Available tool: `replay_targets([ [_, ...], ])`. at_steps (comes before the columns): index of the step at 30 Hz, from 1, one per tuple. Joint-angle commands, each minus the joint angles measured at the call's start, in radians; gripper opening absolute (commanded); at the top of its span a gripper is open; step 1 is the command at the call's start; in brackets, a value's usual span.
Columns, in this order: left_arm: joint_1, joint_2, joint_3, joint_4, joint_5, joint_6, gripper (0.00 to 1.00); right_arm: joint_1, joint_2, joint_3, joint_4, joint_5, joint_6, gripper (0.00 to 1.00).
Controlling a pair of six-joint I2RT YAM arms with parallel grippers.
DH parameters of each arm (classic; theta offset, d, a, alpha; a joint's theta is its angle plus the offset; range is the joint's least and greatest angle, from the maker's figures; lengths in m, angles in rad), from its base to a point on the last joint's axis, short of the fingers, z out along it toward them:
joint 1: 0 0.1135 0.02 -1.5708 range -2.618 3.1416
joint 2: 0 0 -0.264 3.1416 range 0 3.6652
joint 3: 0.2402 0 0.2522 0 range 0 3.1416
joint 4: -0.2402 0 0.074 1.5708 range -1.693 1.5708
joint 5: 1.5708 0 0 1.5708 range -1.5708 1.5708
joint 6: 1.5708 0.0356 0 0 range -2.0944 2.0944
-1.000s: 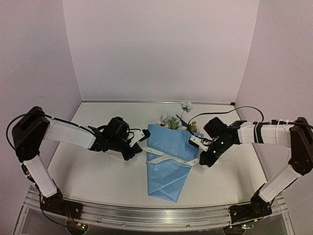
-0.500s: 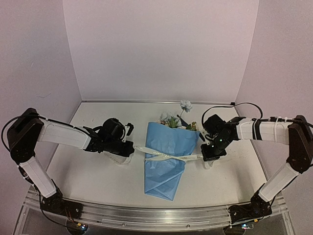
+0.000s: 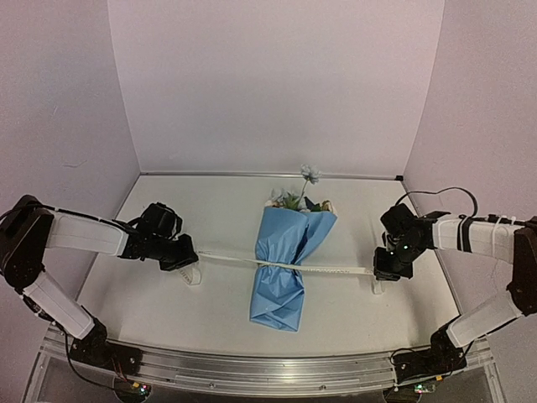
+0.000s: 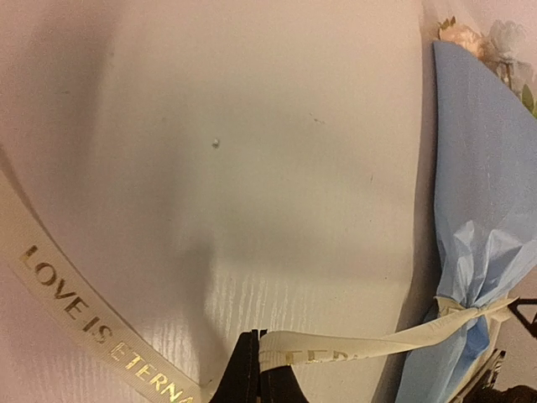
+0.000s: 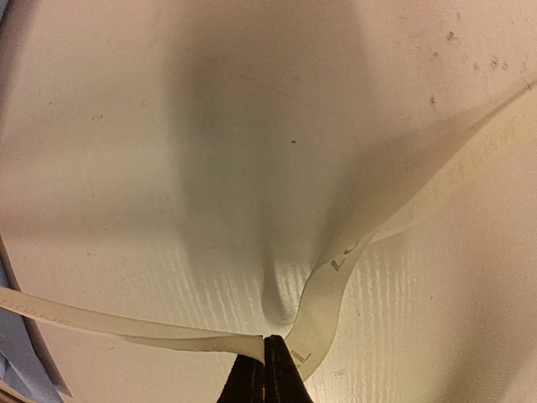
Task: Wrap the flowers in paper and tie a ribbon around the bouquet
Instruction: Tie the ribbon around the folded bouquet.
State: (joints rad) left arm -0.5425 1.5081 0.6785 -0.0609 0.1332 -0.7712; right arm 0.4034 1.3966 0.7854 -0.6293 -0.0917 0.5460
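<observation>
Seen from above, the bouquet [image 3: 284, 256] lies in the middle of the white worktop [image 3: 210, 210]. Its wide end points far, and the flowers [image 3: 300, 198] poke out of the blue paper [image 3: 278, 294]. The ribbon [image 3: 226, 259] runs in a straight line across it from left to right, squeezing the paper into a narrow waist. The left tool [image 3: 191, 259] pinches the ribbon well to the left of the bouquet. The right tool [image 3: 377, 270] pinches it well to the right.

In the left wrist view, the left tool [image 4: 258, 374] has its fingers pressed together on the ribbon [image 4: 352, 346], which stretches right to the gathered waist of the paper [image 4: 487, 193]. A loose length with gold lettering trails off to the left over the worktop [image 4: 252, 168]. The flowers [image 4: 491, 38] show at the top right.

In the right wrist view, the right tool [image 5: 267, 369] is likewise clamped on the ribbon [image 5: 327, 290]. One length leads left toward a sliver of paper [image 5: 10, 353]. The other curves up to the right over the worktop [image 5: 252, 101].
</observation>
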Motion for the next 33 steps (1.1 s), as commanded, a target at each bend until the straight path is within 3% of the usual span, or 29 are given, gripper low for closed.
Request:
replay_targets([
  [1,0.111,-0.059,-0.029,-0.09,-0.067,-0.102,0.0,-0.082,-0.075,-0.033,-0.124,0.092,0.061,0.0],
  [7,0.211,-0.117,-0.044,-0.2,-0.134,-0.116,0.0,-0.196,-0.139,-0.058,-0.166,0.089,0.064,0.0],
  [16,0.242,-0.192,-0.092,-0.279,-0.244,-0.159,0.0,-0.331,-0.217,-0.089,-0.224,0.053,0.065,0.0],
  [25,0.241,-0.258,-0.115,-0.312,-0.299,-0.148,0.0,-0.372,-0.205,-0.086,-0.26,0.035,0.033,0.0],
  [33,0.043,-0.17,-0.034,-0.345,-0.408,-0.109,0.0,-0.364,-0.142,-0.014,-0.333,-0.071,-0.054,0.0],
])
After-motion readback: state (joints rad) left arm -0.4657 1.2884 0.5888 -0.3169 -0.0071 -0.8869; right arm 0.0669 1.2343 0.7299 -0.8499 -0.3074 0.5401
